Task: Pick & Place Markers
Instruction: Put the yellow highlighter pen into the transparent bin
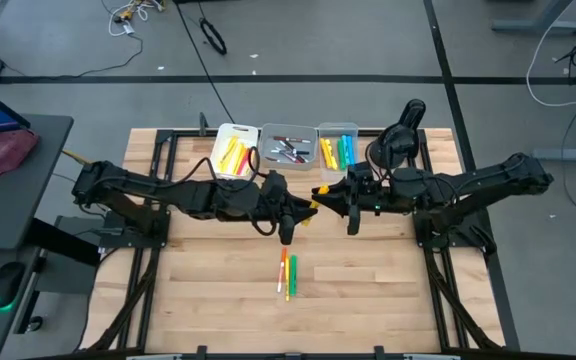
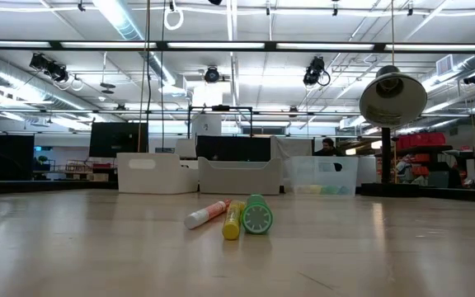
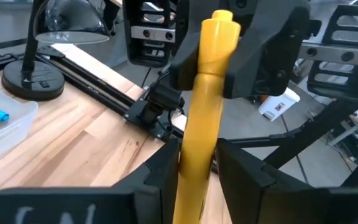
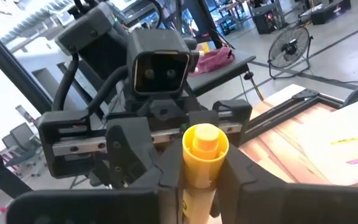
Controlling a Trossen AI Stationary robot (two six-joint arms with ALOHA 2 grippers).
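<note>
yellow plastic marker (image 3: 205, 106) spans the gap between my grippers mid-table, long axis running arm to arm. left gripper (image 1: 290, 215) fingers pinch one end, right gripper (image 1: 320, 192) fingers close on the other.

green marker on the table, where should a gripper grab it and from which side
Grip the green marker at mid-barrel, coming straight down from above. It lies flat, pointing toward the bins, tight against the yellow marker on one long side, so the fingers need to wedge between them or nudge it clear first.
</note>
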